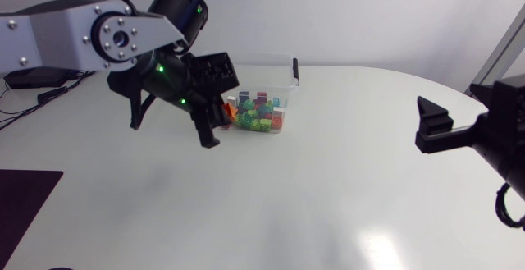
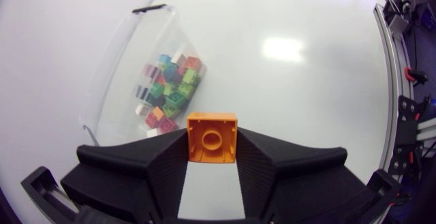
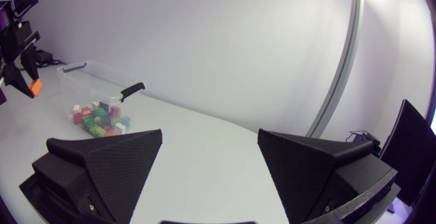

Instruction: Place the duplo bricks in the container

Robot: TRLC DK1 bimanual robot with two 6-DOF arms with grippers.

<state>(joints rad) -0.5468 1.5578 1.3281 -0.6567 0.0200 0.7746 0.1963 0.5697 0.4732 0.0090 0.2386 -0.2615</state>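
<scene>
My left gripper [image 1: 220, 116] is shut on an orange duplo brick [image 2: 212, 137], held by two opposite sides with its hollow underside facing the camera. It hangs above the table just beside the near-left corner of the clear plastic container [image 1: 283, 66]. The container [image 2: 122, 67] has several coloured bricks [image 2: 170, 88] heaped in its bottom. My right gripper [image 3: 210, 163] stands open and empty over the right side of the table, far from the container [image 3: 95, 74]. From there the orange brick [image 3: 34, 86] shows in my left gripper [image 3: 27, 74].
The white table [image 1: 295, 196] stretches bare between the container and my right gripper [image 1: 447, 126]. A dark mat [image 1: 25, 200] lies at the front left corner. A black box with cables [image 1: 33, 77] sits at the back left.
</scene>
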